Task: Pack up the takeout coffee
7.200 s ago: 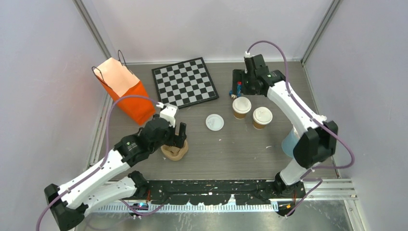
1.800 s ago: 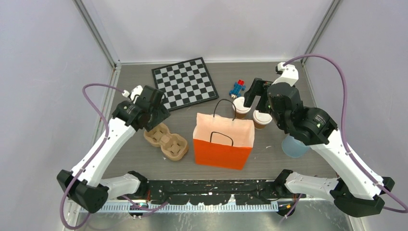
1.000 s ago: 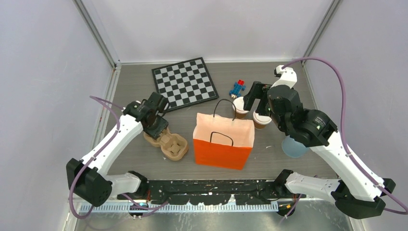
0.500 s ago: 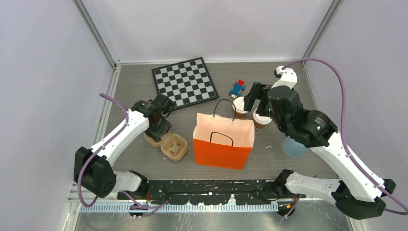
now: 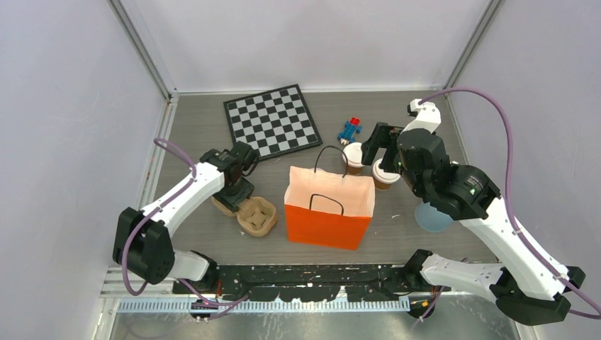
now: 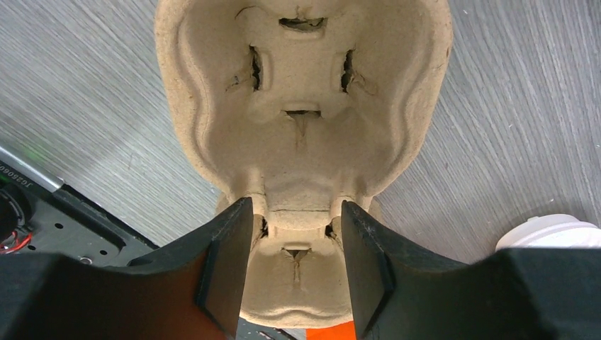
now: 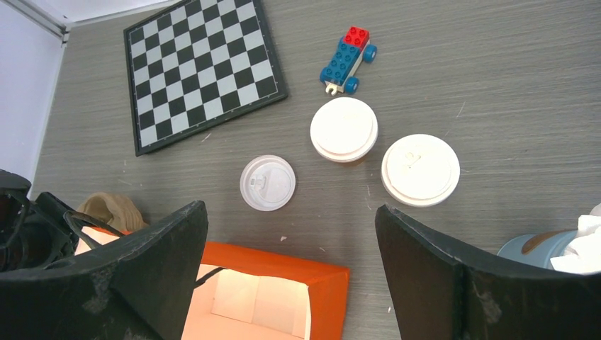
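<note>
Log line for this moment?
left hand astride tray | right hand open above cups | bag upright | cups unpacked

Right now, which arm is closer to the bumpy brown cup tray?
Left. The left fingers straddle the cup tray; the right fingers hover far off above the coffee cups.

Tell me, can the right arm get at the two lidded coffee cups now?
Probably yes: the right end effector hangs open above the coffee cups, nothing covers them, and the orange bag stands aside.
</note>
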Available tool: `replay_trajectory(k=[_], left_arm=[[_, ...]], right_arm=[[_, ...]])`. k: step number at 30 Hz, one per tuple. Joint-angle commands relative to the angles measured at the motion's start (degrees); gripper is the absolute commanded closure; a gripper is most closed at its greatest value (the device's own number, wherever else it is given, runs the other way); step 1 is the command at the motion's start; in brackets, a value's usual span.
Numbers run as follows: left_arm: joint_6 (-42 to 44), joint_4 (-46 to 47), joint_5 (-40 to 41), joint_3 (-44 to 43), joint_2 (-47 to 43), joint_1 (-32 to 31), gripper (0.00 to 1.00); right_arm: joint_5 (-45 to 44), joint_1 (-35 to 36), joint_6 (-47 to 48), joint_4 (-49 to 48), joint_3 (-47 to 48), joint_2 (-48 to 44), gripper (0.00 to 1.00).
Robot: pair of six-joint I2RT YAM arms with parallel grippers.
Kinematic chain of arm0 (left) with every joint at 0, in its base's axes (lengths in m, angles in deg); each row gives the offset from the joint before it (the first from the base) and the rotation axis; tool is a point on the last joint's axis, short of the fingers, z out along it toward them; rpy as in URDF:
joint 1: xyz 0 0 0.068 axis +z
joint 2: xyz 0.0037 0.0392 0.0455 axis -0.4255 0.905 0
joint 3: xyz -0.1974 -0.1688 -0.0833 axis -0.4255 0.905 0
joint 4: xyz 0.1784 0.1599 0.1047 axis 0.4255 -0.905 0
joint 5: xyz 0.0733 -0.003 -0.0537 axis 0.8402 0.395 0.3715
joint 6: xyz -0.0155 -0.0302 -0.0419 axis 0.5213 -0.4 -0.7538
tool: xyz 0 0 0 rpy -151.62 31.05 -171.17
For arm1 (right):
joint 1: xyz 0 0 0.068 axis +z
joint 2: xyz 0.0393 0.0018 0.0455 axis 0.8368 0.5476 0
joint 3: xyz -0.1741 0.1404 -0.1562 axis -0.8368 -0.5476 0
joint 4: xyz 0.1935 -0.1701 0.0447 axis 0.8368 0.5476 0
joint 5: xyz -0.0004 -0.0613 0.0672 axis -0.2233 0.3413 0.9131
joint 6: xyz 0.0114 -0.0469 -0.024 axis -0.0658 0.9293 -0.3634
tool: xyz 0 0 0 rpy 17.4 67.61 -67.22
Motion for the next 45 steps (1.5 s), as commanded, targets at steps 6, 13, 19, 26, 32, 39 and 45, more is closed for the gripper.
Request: replay_trajectory(k=[6,13,19,26,32,39,45], left_arm=[[-2.0,1.5,1.0,0.7,0.4,0.3,0.52],[-3.9,0.7,0.2,1.0,1.2,0.3,0.53],[-3.8,0.1,1.0,1.1,0.7,0.2,0.55],[-3.7,-2.1,2.3,0.1,-0.9,0.2,0.63],[-4.3,-5.3,4.1,-1.4,-2.8,0.2,0.66],[-4.4,-6.5,4.9,-1.9,-4.9,0.2,0.66],[-3.3,-7.0,6.3,-3.3,-5.7,0.2,0.66]], right_arm=[[-1.6,-0.3,1.0,-0.9,0.8,-0.7,0.08],[-1.8,-0.3,0.8,-0.8,-0.2,-1.8,0.08],[-2.2,-0.3,0.7,-0.5,-0.6,-2.3,0.08],[-2.3,-0.3,0.0,-0.3,-1.0,-3.0,0.08],[-2.6,-0.3,0.2,-0.3,-1.4,-3.5,0.08],[-2.3,-0.3,-0.2,-0.3,-1.8,-3.9,0.08],[-2.4,-0.3,-0.3,-0.4,-2.3,-4.5,0.08]])
